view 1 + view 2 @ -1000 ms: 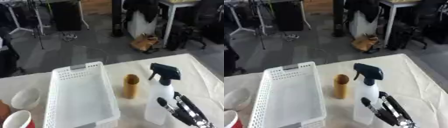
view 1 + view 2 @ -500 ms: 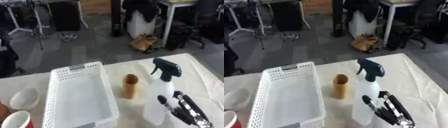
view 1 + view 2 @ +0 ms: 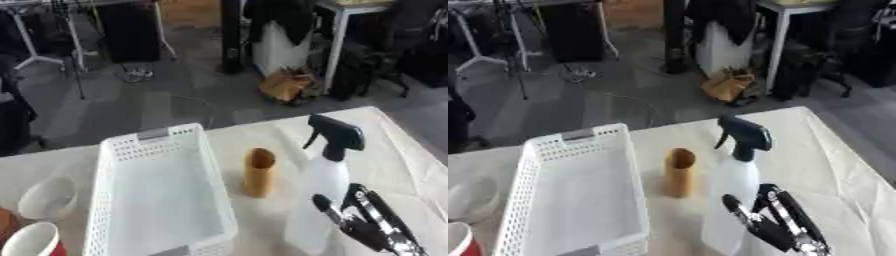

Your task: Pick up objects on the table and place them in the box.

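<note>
A clear spray bottle point(image 3: 317, 190) with a black trigger head stands at the right of the cloth-covered table. My right hand point(image 3: 372, 227) comes in from the lower right with its thumb across the bottle's front and its fingers curled round the right side. Left of the bottle a brown cylinder point(image 3: 259, 171) stands upright. The white perforated box point(image 3: 118, 150) lies left of that, with nothing showing inside it. A white bowl point(image 3: 48, 197) and a red cup point(image 3: 31, 243) sit left of the box. My left hand shows in neither view.
The table's far edge point(image 3: 262, 125) runs just behind the box and bottle, with open floor, chairs and desks beyond. Something brown point(image 3: 5, 225) shows at the left edge by the red cup. Bare cloth point(image 3: 842, 165) lies to the right of the bottle.
The spray bottle has shifted slightly up and to the right with my right hand on it. The box, cylinder, bowl and cup have stayed put.
</note>
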Controlling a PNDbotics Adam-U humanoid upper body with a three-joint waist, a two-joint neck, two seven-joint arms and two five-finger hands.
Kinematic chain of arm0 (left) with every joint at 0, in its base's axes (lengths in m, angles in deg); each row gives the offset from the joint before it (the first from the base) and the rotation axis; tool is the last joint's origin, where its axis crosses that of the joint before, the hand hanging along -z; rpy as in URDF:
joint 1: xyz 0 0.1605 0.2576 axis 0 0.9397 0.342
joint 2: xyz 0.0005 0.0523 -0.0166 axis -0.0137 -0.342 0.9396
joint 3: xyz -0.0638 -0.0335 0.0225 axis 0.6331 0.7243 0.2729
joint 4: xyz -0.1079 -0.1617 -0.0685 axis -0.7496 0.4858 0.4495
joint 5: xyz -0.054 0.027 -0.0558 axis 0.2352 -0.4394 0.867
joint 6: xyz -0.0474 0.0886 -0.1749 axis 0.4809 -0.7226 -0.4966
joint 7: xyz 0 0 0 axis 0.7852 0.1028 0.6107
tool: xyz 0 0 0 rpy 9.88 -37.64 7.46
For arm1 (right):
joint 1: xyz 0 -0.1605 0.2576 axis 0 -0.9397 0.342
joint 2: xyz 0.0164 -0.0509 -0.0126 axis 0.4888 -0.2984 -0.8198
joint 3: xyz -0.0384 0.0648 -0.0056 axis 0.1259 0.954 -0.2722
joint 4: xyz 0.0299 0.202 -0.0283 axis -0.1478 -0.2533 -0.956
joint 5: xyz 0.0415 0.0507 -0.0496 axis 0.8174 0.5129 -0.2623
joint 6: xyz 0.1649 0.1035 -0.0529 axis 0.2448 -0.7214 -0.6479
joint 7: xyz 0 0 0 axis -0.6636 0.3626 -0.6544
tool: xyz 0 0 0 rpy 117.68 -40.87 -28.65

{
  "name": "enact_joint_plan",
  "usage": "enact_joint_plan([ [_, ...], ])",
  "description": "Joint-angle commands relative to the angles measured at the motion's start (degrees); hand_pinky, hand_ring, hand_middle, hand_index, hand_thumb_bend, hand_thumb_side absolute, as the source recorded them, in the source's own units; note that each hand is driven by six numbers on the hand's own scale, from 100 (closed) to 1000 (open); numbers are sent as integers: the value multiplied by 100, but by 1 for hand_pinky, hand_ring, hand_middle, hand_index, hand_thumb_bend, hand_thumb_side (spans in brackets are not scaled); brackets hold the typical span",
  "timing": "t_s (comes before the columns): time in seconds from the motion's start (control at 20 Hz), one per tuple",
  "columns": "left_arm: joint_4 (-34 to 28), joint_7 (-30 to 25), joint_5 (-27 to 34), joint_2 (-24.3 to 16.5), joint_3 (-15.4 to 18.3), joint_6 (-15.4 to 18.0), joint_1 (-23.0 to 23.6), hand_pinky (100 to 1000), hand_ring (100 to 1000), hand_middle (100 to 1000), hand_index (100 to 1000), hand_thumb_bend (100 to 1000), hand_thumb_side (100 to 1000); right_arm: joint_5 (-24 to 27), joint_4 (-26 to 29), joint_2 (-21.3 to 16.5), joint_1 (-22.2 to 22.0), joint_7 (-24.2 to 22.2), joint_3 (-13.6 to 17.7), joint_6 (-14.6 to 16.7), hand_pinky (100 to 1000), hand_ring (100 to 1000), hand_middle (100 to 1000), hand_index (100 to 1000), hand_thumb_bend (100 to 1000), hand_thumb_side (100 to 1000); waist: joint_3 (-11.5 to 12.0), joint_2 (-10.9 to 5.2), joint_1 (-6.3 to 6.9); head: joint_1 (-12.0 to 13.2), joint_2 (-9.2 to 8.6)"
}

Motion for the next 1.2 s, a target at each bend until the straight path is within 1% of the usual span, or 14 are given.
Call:
enact_joint_plan([
  [0.05, -85, 7, 0, -65, 18, -10, -38, 931, 783, 768, 858, 100, 884, 95, 234, -83, 14, 49, 43, 128, 274, 229, 411, 601, 539, 769, -4, -100, -30, -11, -32],
  [0.1, -85, 9, 0, -64, 19, -11, -37, 932, 783, 768, 858, 100, 884, 116, 261, -77, 7, 71, 44, 157, 250, 214, 385, 583, 530, 731, -4, -100, -32, -13, -35],
  [0.25, -85, 7, -1, -64, 18, -15, -36, 932, 783, 768, 858, 100, 883, 190, 311, -75, -8, 133, 45, 208, 247, 213, 380, 577, 524, 718, -6, -101, -39, -14, -42],
  [0.3, -85, 6, -1, -62, 18, -16, -36, 936, 783, 768, 858, 100, 882, 208, 328, -71, -10, 164, 52, 219, 228, 203, 362, 556, 518, 668, -8, -100, -40, -14, -44],
  [0.35, -85, 5, -1, -60, 17, -16, -36, 936, 783, 768, 858, 100, 882, 226, 346, -69, -15, 206, 56, 229, 228, 203, 362, 556, 518, 668, -9, -99, -41, -15, -45],
  [0.4, -85, 4, -1, -58, 18, -17, -35, 938, 783, 769, 858, 100, 881, 239, 358, -67, -19, 243, 56, 237, 214, 199, 352, 545, 507, 625, -9, -99, -41, -17, -46],
  [0.45, -85, 5, 0, -57, 20, -20, -34, 938, 783, 769, 858, 100, 879, 264, 389, -61, -22, 311, 59, 263, 207, 197, 346, 538, 502, 606, -9, -97, -40, -21, -47],
  [0.5, -85, 5, 0, -56, 22, -21, -34, 938, 783, 769, 858, 100, 877, 286, 410, -57, -26, 381, 60, 284, 181, 185, 321, 515, 472, 571, -9, -97, -39, -22, -49],
  [0.55, -85, 5, 0, -54, 23, -21, -36, 938, 783, 769, 858, 100, 877, 309, 432, -55, -28, 474, 64, 305, 181, 185, 321, 515, 472, 571, -8, -96, -38, -22, -55],
  [0.7, -85, 2, -1, -48, 23, -21, -35, 939, 783, 769, 858, 100, 876, 391, 467, -50, -26, 758, 62, 356, 124, 156, 289, 486, 400, 508, -7, -93, -36, -26, -61],
  [0.75, -85, 1, -3, -47, 25, -21, -37, 939, 783, 769, 858, 100, 876, 427, 483, -48, -25, 855, 59, 379, 124, 156, 289, 486, 400, 508, -7, -91, -36, -26, -63],
  [0.8, -85, 1, -4, -47, 25, -21, -38, 939, 783, 769, 858, 100, 876, 453, 491, -50, -25, 932, 52, 399, 103, 150, 292, 487, 417, 486, -8, -89, -36, -27, -64],
  [1.0, -85, 0, -6, -46, 27, -21, -47, 939, 783, 769, 857, 100, 877, 553, 566, -46, -20, 1306, 52, 515, 100, 143, 293, 488, 429, 461, -11, -81, -34, -30, -74],
  [1.2, -85, -1, -6, -40, 28, -20, -46, 940, 782, 769, 856, 100, 877, 693, 592, -39, -9, 1639, 41, 613, 100, 100, 301, 488, 469, 400, -7, -75, -34, -38, -87],
])
